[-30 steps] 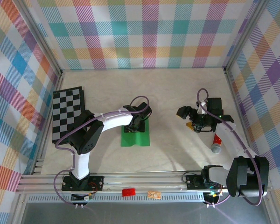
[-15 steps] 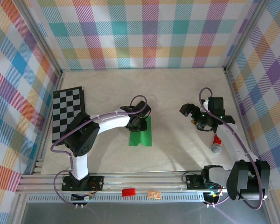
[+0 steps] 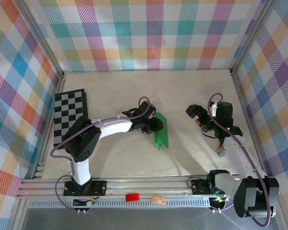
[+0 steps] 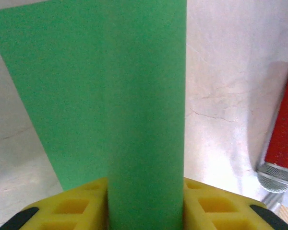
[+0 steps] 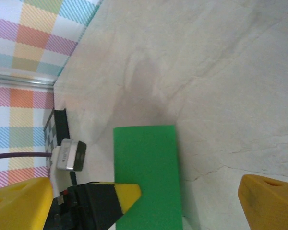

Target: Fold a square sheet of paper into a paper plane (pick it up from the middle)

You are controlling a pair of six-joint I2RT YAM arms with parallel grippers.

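**Fig. Green sheet pinched at its middle by the left claw**

The square sheet of paper (image 3: pixel 160 132) is near the middle of the table (image 3: pixel 182 91), between the two arms and well apart from the chessboard (image 3: pixel 69 117). The left claw (image 3: pixel 151 125) is closed on it. In the left wrist view the sheet (image 4: pixel 86 96) runs between the two yellow fingers (image 4: pixel 213 206), with a narrow doubled band in front and a wider panel behind. The overhead view shows the sheet as a slim slanted strip, so it is bowed or doubled over rather than flat. Whether its lower edge touches the table cannot be told.

The right claw (image 3: pixel 198 120) is spread wide and holds nothing. It faces the sheet (image 5: pixel 144 167) from the right. A red cylinder (image 3: pixel 222 146) lies beside the right arm.

Handling, as judged from these views:
- The sheet is very light and thin.
- It droops to either side of the pinch and has almost no stiffness of its own.
- Its surface looks smooth, so it could slip from a loose grip.
- A hard squeeze or a sideways pull could leave a stray crease or tear it.

The centre line is the best place to hold it, because both halves hang evenly there. A second hold is best taken on a free edge or corner, well clear of the left claw's fingers.
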